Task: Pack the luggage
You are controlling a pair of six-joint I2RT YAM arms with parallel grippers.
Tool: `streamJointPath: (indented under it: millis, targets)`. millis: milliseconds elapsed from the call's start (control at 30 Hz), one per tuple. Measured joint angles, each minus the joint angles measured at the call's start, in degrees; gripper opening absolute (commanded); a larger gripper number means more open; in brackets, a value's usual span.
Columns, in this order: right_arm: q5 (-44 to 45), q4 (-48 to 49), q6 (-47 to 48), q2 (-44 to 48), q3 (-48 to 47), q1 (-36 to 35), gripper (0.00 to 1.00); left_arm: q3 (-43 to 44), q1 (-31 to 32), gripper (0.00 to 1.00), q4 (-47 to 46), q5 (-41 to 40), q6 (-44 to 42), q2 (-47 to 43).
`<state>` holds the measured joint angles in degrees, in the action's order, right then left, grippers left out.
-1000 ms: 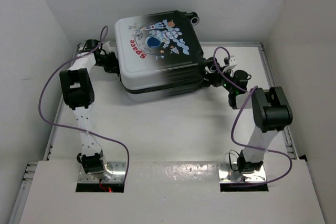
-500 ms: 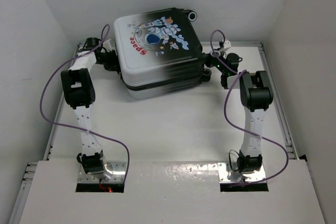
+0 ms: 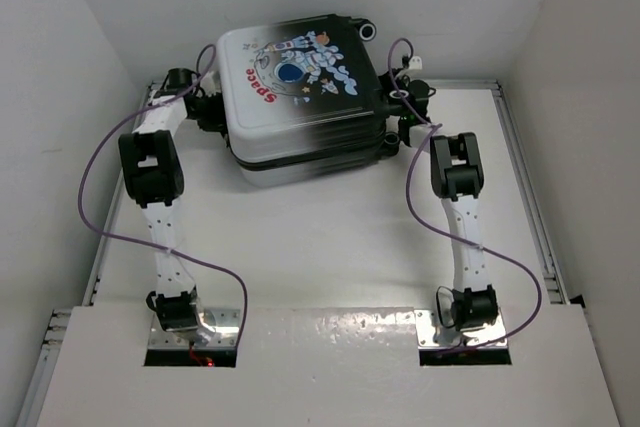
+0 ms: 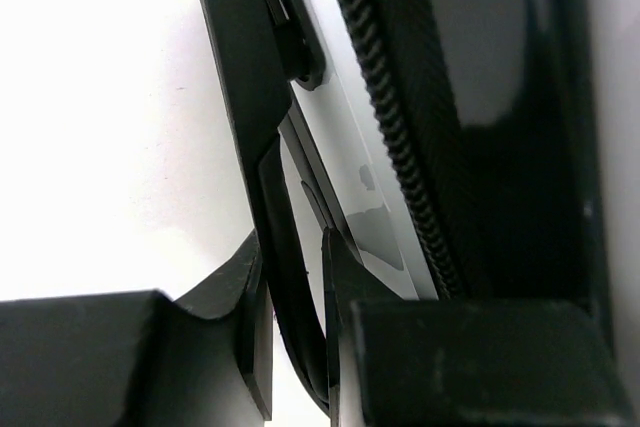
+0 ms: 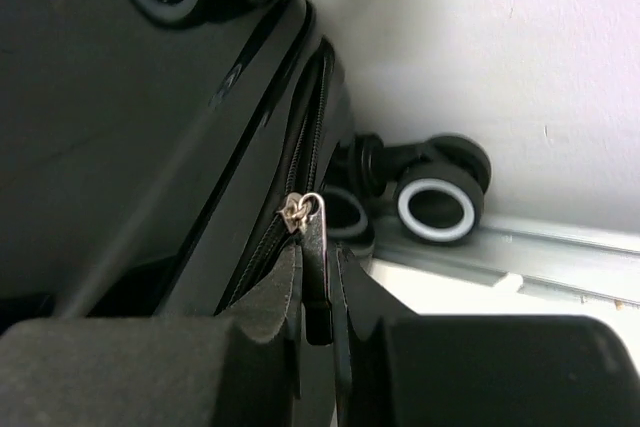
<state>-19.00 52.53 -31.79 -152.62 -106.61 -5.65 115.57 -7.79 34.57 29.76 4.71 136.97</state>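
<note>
**Lid down, both arms on the case: zip-up stage**

The luggage (image 3: 300,107) lay flat at the far end of the table (image 3: 330,247), close to the back wall. Its printed lid faced up and sat down on the base. The arms flanked it, one per side, both low at seam height.

R side: the right gripper (image 5: 318,259) was clenched on the zip pull (image 5: 316,247). The tab sat flat between the pads, with the slider (image 5: 296,211) just above the fingertips. Pinching the tab rather than the slider body prob gave a clean pull along the track. The grip sat near the wheel corner, so the zip run looked unfinished there.

L side: the left gripper (image 4: 295,282) was nearly closed on a thin black strip (image 4: 290,307) at the shell edge. This was likely the case's carry handle, but the view was too tight to be sure. Judging by the pose, it was bracing the case against the R arm's pull.

Materials/shapes:
- Shell: hard glossy plastic with rounded corners, white fading to black. Reflections showed in both wrist views.
- Zip teeth (image 4: 390,137): fine ribbed black coil in a recessed groove between the halves.
- Pull: thin black tab, hooked to the slider by a bright metal loop.
- Wheels (image 5: 436,209): black tyres with white-ringed hubs, sitting beside a bare alu rail (image 5: 520,259).
- Table: matte white.

Risk: the tab was thin and slick, so a pull off the line of the track could slip it out of the pads.
</note>
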Motion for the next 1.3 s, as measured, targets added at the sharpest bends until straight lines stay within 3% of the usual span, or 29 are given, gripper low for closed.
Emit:
streamJointPath:
  millis: [33, 67, 100, 133, 167, 267, 367, 467, 633, 833, 1067, 1300]
  targets:
    - [0.1, -1.0, -0.3, -1.0, -2.0, -0.1, 0.04, -0.6, 0.2, 0.12, -0.6, -0.3, -0.1, -0.3]
    - [0.2, -1.9, -0.5, -1.6, -3.5, -0.2, 0.13, -1.1, 0.4, 0.25, -1.1, -0.7, -0.2, -0.7]
    - [0.2, -2.6, -0.9, -1.9, -4.4, -0.2, 0.28, -1.5, 0.5, 0.36, -1.4, -1.0, -0.4, -1.0]
    - [0.4, -3.3, -1.4, -1.9, -4.5, -0.2, 0.54, -1.9, 0.6, 0.51, -1.9, -1.3, -1.1, -1.2]
    - [1.0, -4.0, -2.0, -1.7, -4.2, -0.1, 0.62, -2.5, 0.7, 0.58, -3.3, -1.8, -2.9, -1.5]
    - [0.3, -5.9, -2.0, 1.6, 4.0, 1.7, 0.73, -5.9, 0.2, 0.76, -7.9, -3.6, -5.1, -3.1]
    - [-3.0, -6.5, -3.3, 5.8, 14.8, 4.1, 0.73, -12.5, -0.5, 0.85, -15.3, -4.3, -5.3, -6.4]
    - [-4.5, -9.0, -4.7, 10.4, 20.0, 4.8, 0.69, -15.7, -0.6, 0.87, -18.5, -4.2, -5.3, -8.4]
    - [-10.3, -17.6, -10.9, 11.2, 18.7, 3.9, 0.45, -19.7, -1.7, 0.89, -20.5, -1.6, -4.0, -13.5]
    - [-13.1, -24.5, -19.1, 12.7, 20.2, 4.1, 0.32, -30.0, -5.2, 0.9, -24.6, -2.6, 2.2, -29.0]
    - [-18.8, -24.3, -30.8, 23.9, 41.0, 2.5, 0.28, -42.8, -17.5, 0.89, -27.9, -1.8, 12.7, -40.6]
    - [-22.5, -21.0, -30.1, 37.3, 62.7, -5.9, 0.28, -59.0, -17.2, 0.88, -20.6, -3.3, 14.6, -48.3]
